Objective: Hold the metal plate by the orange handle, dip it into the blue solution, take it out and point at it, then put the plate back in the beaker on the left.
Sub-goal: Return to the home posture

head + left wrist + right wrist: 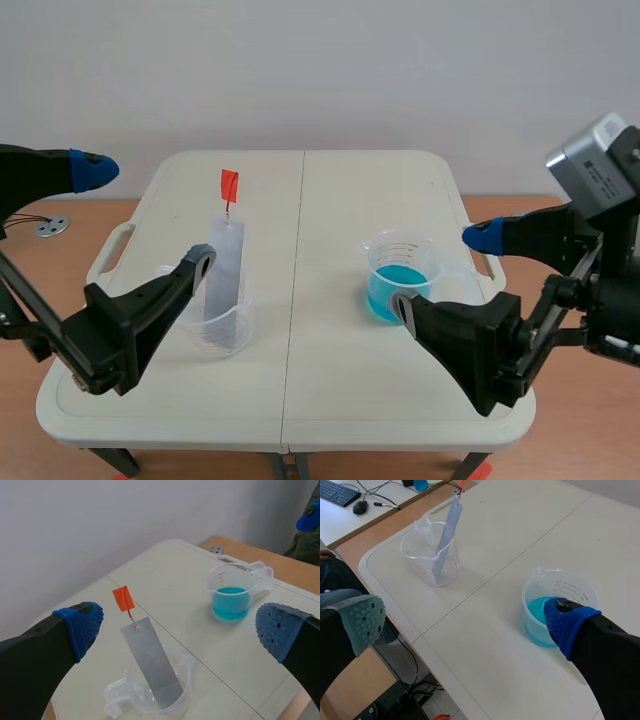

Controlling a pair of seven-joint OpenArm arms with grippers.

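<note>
A grey metal plate (225,265) leans upright in a clear beaker (218,320) on the left half of the white table (300,400). Its orange handle (229,185) sticks up on a thin wire. The beaker of blue solution (398,278) stands on the right half. My left gripper (148,215) hovers open beside the plate, touching nothing. In the left wrist view the plate (150,662) and handle (122,599) lie ahead of and below the open left gripper (179,627). My right gripper (443,270) is open, near the blue beaker (555,605).
A keyboard (340,492) and mouse (360,506) lie on a desk beyond the table. A metal disc (52,227) sits on the wooden desk top at the left. The table's rounded front edge (280,440) lies close below both arms.
</note>
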